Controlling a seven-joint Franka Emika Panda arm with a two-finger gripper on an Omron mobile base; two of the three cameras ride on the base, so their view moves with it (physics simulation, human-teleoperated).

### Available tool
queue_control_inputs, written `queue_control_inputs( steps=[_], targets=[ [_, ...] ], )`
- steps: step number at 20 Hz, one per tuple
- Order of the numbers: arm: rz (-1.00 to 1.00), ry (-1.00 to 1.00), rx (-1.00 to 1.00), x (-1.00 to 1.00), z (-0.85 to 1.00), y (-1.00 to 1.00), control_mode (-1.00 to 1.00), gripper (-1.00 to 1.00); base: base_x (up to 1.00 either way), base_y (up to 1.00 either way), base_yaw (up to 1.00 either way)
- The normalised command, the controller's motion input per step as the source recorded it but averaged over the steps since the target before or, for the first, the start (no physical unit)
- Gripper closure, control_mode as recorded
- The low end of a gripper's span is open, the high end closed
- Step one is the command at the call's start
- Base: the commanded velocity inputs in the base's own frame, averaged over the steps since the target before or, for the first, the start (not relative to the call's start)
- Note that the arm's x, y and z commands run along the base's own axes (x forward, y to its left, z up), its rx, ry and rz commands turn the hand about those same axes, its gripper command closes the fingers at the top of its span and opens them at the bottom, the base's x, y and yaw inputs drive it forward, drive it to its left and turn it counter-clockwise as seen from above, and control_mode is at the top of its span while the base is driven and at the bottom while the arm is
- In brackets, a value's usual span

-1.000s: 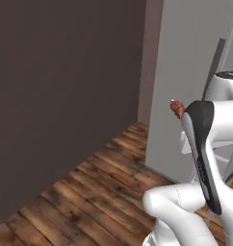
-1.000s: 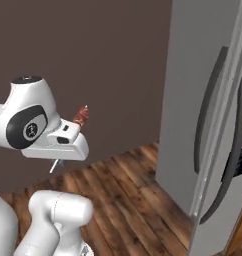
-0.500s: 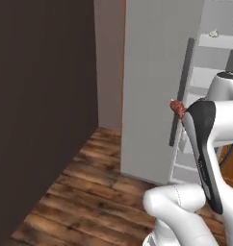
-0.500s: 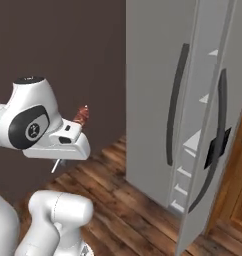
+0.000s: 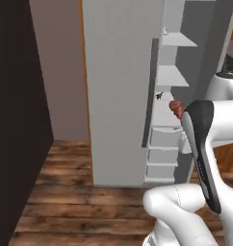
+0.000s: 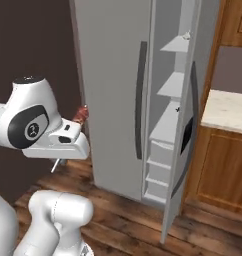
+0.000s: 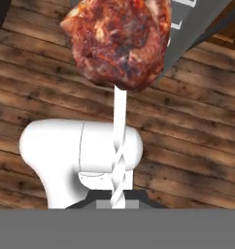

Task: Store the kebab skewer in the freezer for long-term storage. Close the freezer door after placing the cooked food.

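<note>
The kebab skewer has reddish-brown meat chunks at the top of a thin pale stick. My gripper is shut on the stick's middle. The meat end shows above my hand and beside my forearm, held in the air in front of the freezer. The freezer door, with its black panel, stands open to the right of the white shelves. The skewer is still outside the compartment.
A small dark item lies on a middle shelf and a small pale one on the top shelf. A wooden cabinet with a pale counter stands right of the open door. A dark wall closes the left.
The whole picture has shifted: the base has moved, bringing the freezer and its open compartment to the middle. My arm holds the skewer in the same pose.
</note>
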Motion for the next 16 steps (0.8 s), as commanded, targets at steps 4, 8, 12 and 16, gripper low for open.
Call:
queue_control_inputs(
  steps=[4, 8, 12, 16],
  targets=[
    [0.0, 0.0, 0.0, 0.0, 0.0, 0.0, 1.0, 1.0, 0.42, 0.37, -0.63],
    [0.0, 0.0, 0.0, 0.0, 0.0, 0.0, 1.0, 1.0, 0.39, 0.62, -0.57],
    [0.0, 0.0, 0.0, 0.0, 0.0, 0.0, 1.0, 1.0, 0.37, 0.67, -0.54],
    [0.0, 0.0, 0.0, 0.0, 0.0, 0.0, 1.0, 1.0, 0.09, 0.57, -0.48]
  ],
)
